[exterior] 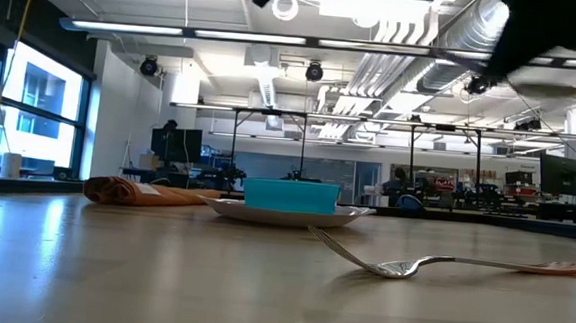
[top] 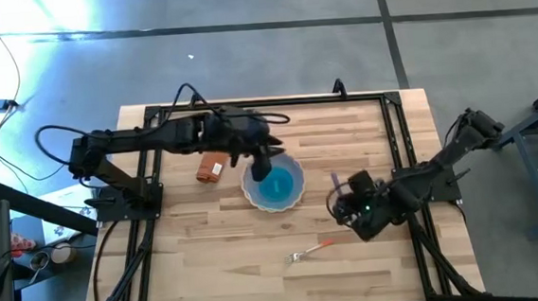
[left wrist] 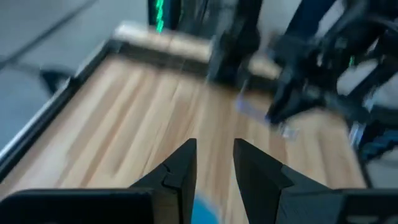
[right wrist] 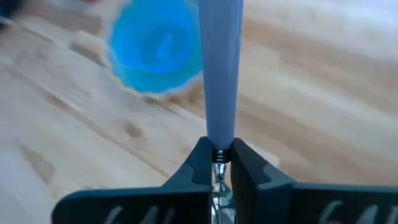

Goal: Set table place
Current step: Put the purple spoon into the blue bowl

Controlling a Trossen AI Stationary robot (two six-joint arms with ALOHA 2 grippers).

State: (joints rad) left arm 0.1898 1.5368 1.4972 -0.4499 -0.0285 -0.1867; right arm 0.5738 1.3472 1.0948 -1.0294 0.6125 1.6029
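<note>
1. High view: the table (top: 259, 275), light jointed planks inside a black rail frame, fills the middle of the picture. A white plate (top: 295, 170) lies near its centre with a blue bowl (top: 275, 187) resting on it. The left pincer (top: 263, 165) hangs over the bowl's rim. A rolled orange napkin (top: 211, 169) lies just beside the plate, on the left arm's side. A fork (top: 310, 252) with a reddish handle lies on bare wood toward the near edge, well apart from the plate. The right pincer (top: 339, 198) is to the right of the plate, and a pale lilac utensil handle (top: 335, 180) sticks out from it toward the far edge.

2. Low view: the plate carries the blue bowl in the middle distance, the napkin lies to their left, and the fork rests tines-up on the table in front (the room behind is a workshop with rails and ceiling ducts). Dark arm parts show only along the top edge.

3. Left wrist view: the left pincer's two dark fingers (left wrist: 180, 171) stand apart with nothing between them, above the wood, with a sliver of blue showing below them.

4. Right wrist view: the right pincer is clamped on the metal neck of the utensil, whose lilac handle points toward the blurred blue bowl.
</note>
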